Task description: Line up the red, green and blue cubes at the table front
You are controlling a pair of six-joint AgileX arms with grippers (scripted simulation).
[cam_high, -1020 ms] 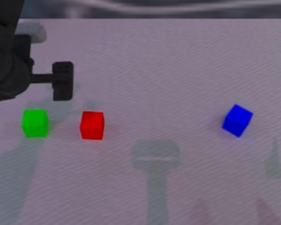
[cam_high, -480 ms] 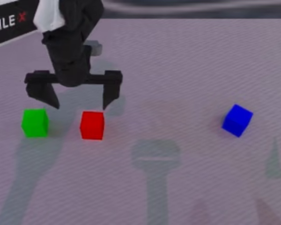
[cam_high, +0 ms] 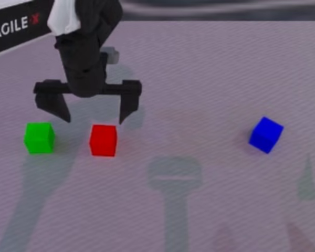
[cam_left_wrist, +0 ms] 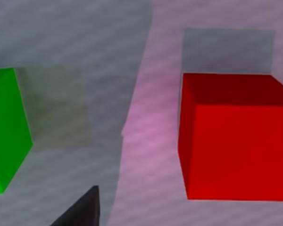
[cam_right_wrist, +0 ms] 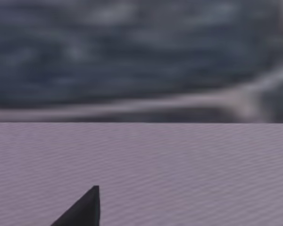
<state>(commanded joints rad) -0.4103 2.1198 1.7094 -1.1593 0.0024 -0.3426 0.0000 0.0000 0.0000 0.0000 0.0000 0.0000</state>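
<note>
The green cube (cam_high: 39,137) sits at the tabletop's (cam_high: 210,79) left. The left gripper (cam_high: 93,114) has slid a little toward three o'clock, fingers spread wide and empty, above the gap beside the red cube (cam_high: 103,140). I think it will grab red next. The blue cube (cam_high: 265,135) waits far right. The right gripper is out of sight.

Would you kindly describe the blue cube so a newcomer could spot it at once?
Look to the right half of the table, away from the left gripper. The blue cube sits there alone, turned askew, while the green cube and red cube sit square at the left.
</note>
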